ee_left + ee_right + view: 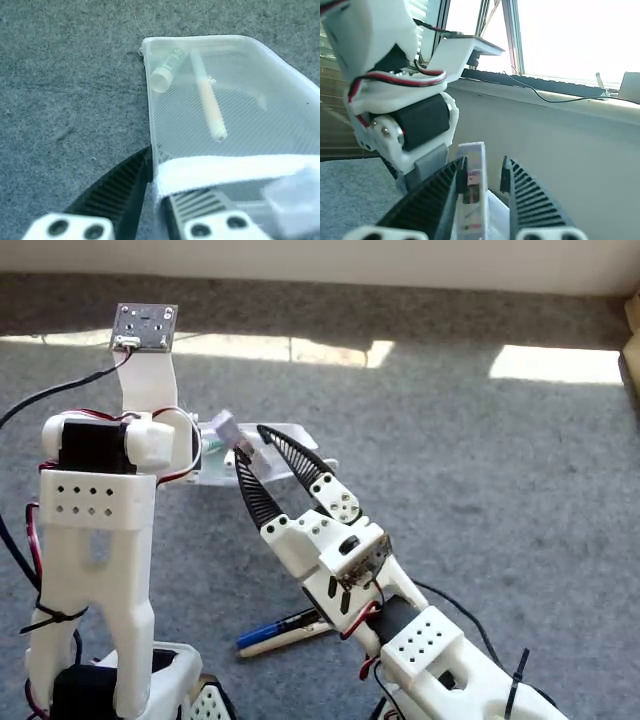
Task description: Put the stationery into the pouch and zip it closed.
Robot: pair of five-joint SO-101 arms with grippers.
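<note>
Pouch (pixel 250 130): flat translucent ribbed mesh with a white zip band, long axis running away from left gripper (pixel 157 175), which pinches its near edge. Inside lie white tube (pixel 167 70) and slim pen (pixel 210 105). Rectangular eraser (pixel 471 195) stands upright between right gripper's (pixel 484 165) slightly parted fingers. Blue pen (pixel 275 630) lies on grey carpet (pixel 500 460).

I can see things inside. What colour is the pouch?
The pouch is see-through with white edges; left wrist view.

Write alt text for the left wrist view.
A see-through pouch lies on grey carpet, holding a capped tube and a thin pen-like stick. The left claw pinches the pouch at its white edge band, one finger outside, the other behind the mesh.
</note>
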